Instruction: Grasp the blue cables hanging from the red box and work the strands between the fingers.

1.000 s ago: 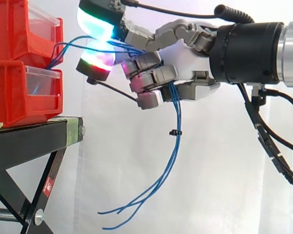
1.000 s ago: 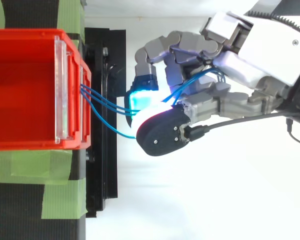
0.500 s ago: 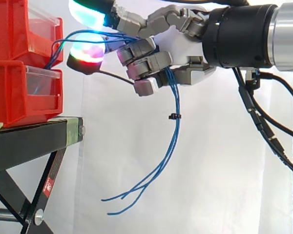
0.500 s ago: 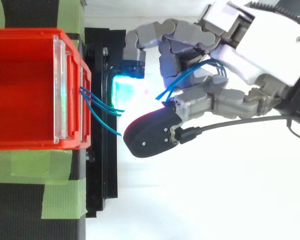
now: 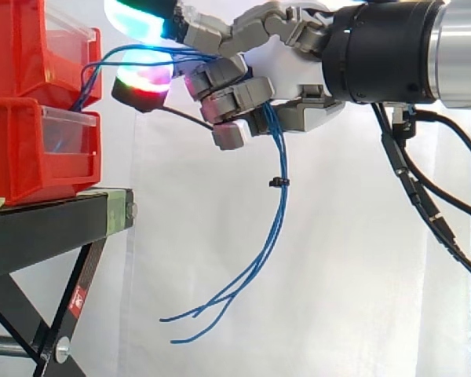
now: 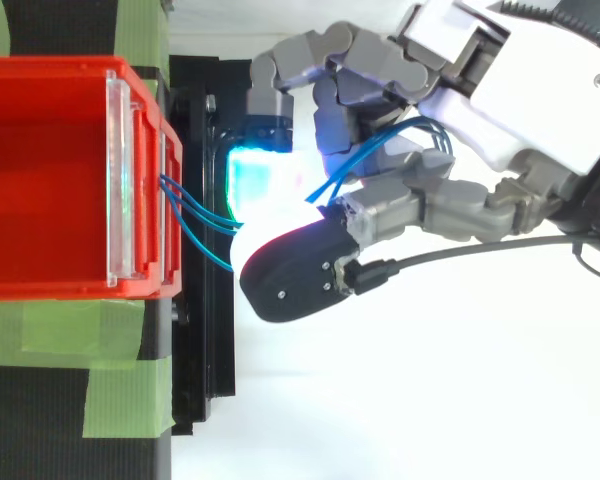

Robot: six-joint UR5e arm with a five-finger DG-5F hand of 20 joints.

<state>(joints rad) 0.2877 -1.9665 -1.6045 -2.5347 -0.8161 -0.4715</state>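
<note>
Blue cables (image 5: 281,182) run from the red box (image 5: 31,47), ahead of the fingertips, through the robot hand (image 5: 298,78), whose fingers are curled round the strands, and dangle loose below its palm. Working them well probably calls for small alternating finger rolls with a light grip, so the strands slide and separate. The wrist should not draw away and tug the short span at the box taut.

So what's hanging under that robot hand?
The blue cables dangle below the hand, bundled by a small black tie, ends loose. Their path inside the curled fingers is covered.
</note>
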